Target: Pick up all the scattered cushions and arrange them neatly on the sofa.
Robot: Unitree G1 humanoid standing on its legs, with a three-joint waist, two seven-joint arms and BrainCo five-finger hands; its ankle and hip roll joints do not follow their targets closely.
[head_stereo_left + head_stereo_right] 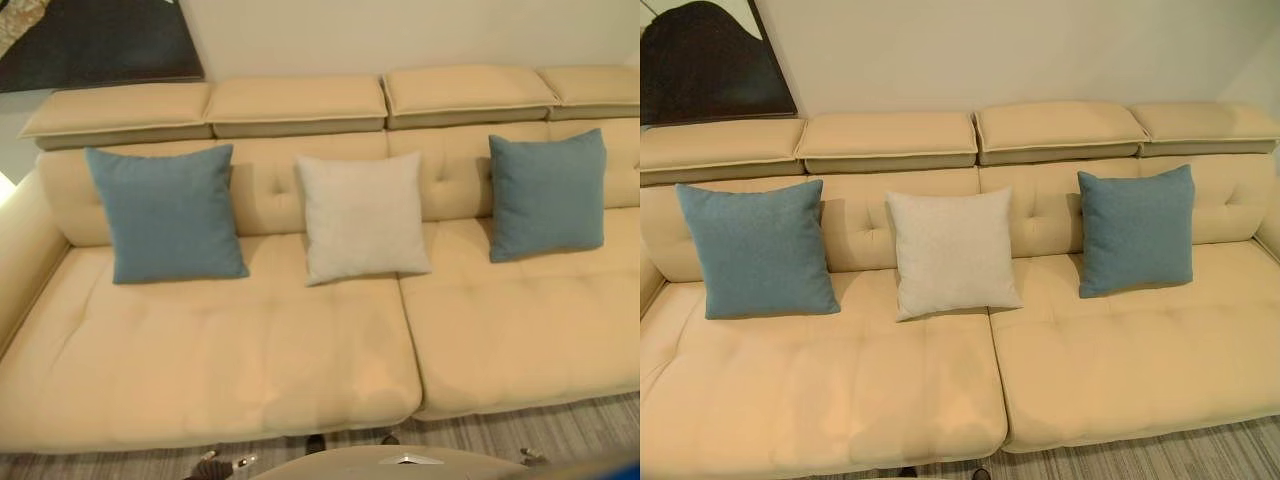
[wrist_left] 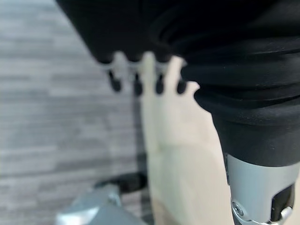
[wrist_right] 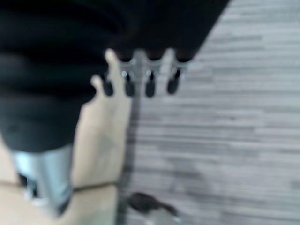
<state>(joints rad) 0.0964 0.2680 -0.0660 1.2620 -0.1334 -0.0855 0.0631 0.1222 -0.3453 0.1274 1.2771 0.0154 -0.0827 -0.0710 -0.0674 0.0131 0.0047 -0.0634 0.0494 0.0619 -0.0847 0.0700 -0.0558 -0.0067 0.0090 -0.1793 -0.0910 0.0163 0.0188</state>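
From my head views, three cushions stand in a row against the sofa [image 1: 230, 350] backrest: left blue cushion [image 1: 165, 212], cream cushion [image 1: 362, 217], right blue cushion [image 1: 547, 194]. The job looks done. At my wrists, my left hand [image 2: 140, 70] and right hand [image 3: 140, 75] hang relaxed, fingers straight, holding nothing above the striped floor [image 3: 243, 140].

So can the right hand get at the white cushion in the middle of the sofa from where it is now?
Probably not without stepping closer. The right hand hangs low over the striped floor by the sofa's front edge, holding nothing. The white cushion leans against the sofa backrest, across the whole seat. Nothing lies in between.
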